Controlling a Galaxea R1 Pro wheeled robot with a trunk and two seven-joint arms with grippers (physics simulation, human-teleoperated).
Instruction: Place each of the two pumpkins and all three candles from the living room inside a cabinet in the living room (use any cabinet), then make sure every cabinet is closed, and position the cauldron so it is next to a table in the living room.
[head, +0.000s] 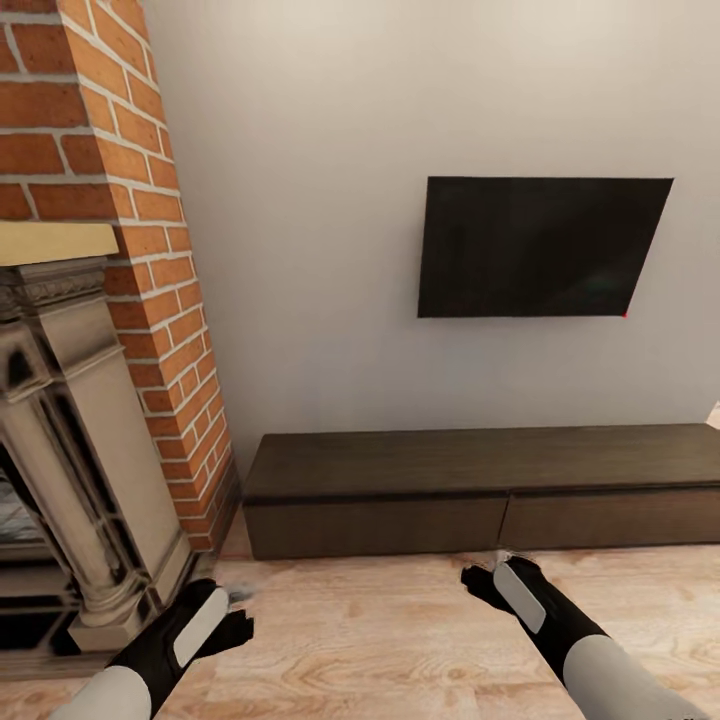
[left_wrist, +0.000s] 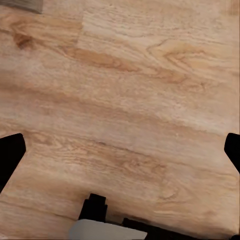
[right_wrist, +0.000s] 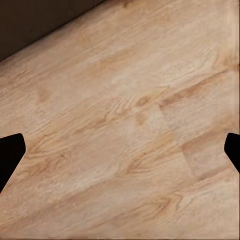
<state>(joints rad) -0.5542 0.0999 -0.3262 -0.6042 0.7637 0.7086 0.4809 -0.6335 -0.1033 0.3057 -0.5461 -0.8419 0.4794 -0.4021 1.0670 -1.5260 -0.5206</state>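
Observation:
The cabinet is a long, low dark-brown unit against the far wall, and both of its wide drawer fronts are flush and shut. Its dark front also fills one corner of the right wrist view. My left gripper hangs low over the wood floor beside the fireplace, open and empty. A short way in front of the cabinet's middle, my right gripper is also open with nothing in it. The pumpkins, candles, cauldron and table are out of view.
A brick-and-stone fireplace stands at the left, close to my left arm. A black television hangs on the wall above the cabinet. Light wood floor stretches between me and the cabinet.

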